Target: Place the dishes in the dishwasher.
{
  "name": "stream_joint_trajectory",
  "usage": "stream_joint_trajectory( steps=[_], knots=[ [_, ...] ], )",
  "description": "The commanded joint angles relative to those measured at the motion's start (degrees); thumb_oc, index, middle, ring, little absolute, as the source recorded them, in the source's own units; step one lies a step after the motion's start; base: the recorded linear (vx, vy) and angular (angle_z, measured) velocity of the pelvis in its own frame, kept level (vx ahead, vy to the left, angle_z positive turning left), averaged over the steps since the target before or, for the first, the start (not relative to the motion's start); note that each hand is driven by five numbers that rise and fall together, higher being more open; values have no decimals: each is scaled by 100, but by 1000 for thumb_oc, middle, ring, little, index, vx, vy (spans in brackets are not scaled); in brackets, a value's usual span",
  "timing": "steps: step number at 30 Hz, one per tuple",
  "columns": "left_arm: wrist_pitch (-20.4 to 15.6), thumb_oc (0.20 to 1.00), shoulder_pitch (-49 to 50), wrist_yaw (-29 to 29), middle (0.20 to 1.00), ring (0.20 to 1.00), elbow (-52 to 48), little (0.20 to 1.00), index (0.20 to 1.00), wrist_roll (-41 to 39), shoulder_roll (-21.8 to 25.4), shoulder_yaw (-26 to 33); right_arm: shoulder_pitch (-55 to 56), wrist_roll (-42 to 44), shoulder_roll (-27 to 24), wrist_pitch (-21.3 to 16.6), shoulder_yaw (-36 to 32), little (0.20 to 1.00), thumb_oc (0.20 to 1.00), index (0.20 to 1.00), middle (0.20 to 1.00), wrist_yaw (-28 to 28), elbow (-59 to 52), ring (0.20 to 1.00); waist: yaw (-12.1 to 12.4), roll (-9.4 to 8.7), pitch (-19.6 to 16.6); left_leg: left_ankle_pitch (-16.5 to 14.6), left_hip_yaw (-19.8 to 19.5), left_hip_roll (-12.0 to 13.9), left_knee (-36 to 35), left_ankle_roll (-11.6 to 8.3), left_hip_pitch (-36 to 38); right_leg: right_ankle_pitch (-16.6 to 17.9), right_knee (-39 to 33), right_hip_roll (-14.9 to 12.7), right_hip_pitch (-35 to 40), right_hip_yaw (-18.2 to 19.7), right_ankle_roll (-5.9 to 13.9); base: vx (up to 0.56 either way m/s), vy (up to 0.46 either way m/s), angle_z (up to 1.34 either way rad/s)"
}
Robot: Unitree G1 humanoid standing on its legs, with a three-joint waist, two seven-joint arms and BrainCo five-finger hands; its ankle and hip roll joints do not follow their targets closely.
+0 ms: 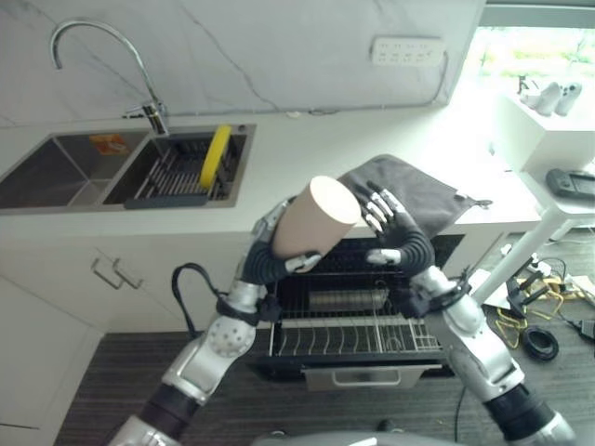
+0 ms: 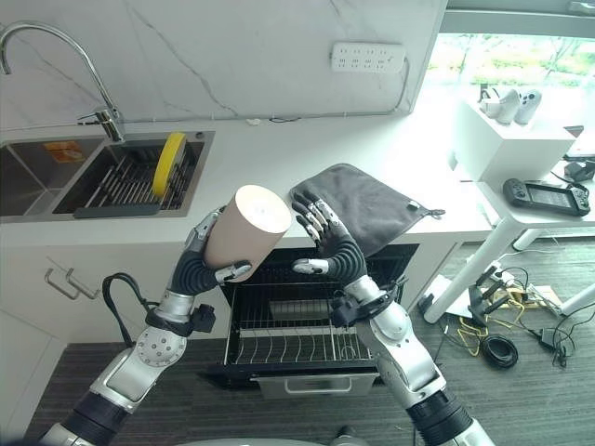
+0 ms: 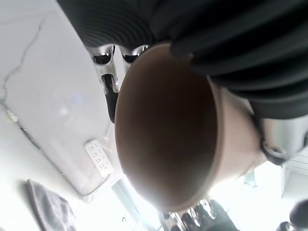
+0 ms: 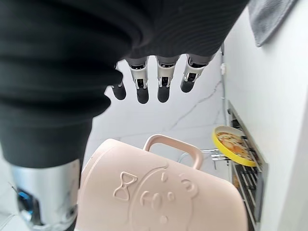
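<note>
A: Surface?
B: White table [image 1: 307,153] under a marbled wall [image 1: 279,46]. Steel sink [image 1: 65,167] at its left end, tap [image 1: 102,46] above. A rack [image 1: 181,172] sits in the sink's right basin with a yellow plate [image 1: 216,156] standing on edge in it. A grey cloth [image 1: 423,195] lies at the table's front edge, a corner hanging over.

A: Room?
B: Socket strip [image 1: 406,50] on the wall. Bright window [image 1: 539,46] to the right. A white side table [image 1: 558,139] there carries a dark controller [image 1: 569,181]; cables [image 1: 535,307] lie on the floor beneath. Cabinet doors with handles [image 1: 116,274] below the sink.

A: Dishwasher?
B: Dishwasher [image 1: 358,316] under the table, open, with the wire basket [image 1: 353,336] pulled out. One metal cylinder [image 1: 346,299] lies further in.

A: Left hand?
B: Left hand [image 1: 276,243] clenched round a pink mug [image 1: 311,223], fingers and thumb wrapped about its body. The mug is held aloft, tilted, above the open dishwasher and in front of the table edge. Its side bears an embossed bear face and a loop handle.

A: Right hand?
B: Right hand [image 2: 321,232] released, fingers spread and nearly straight, palm turned to the mug. It hovers just beside the mug; contact cannot be told. It holds nothing.
</note>
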Motion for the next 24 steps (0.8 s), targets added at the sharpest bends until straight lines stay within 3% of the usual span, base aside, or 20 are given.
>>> stream_joint_trajectory(
  steps=[1,9,24],
  knots=[
    [-283,200,-558,-14,200,200,-339,200,200,6,115,-183,-579,-135,196,-174,27,1000,1000,1000,1000,-190,-288,1000,113,-90,-24,-191,-284,280,348,-176,-24,-675,561,-400,190,-14,341,13,-17,5],
    [-206,200,-801,-133,200,200,-285,200,200,11,99,-460,-1054,-143,328,143,227,1000,1000,1000,1000,-446,-196,1000,166,-85,-30,-197,-321,286,372,-180,-23,-710,586,-382,218,-15,297,15,-5,5],
    [-123,200,-912,-259,200,200,-283,200,200,-30,105,-658,-1250,-35,387,623,545,1000,1000,1000,1000,36,-160,1000,229,-102,-27,-193,-341,277,341,-165,-7,-729,602,-392,233,-52,286,0,0,0]
  ],
)
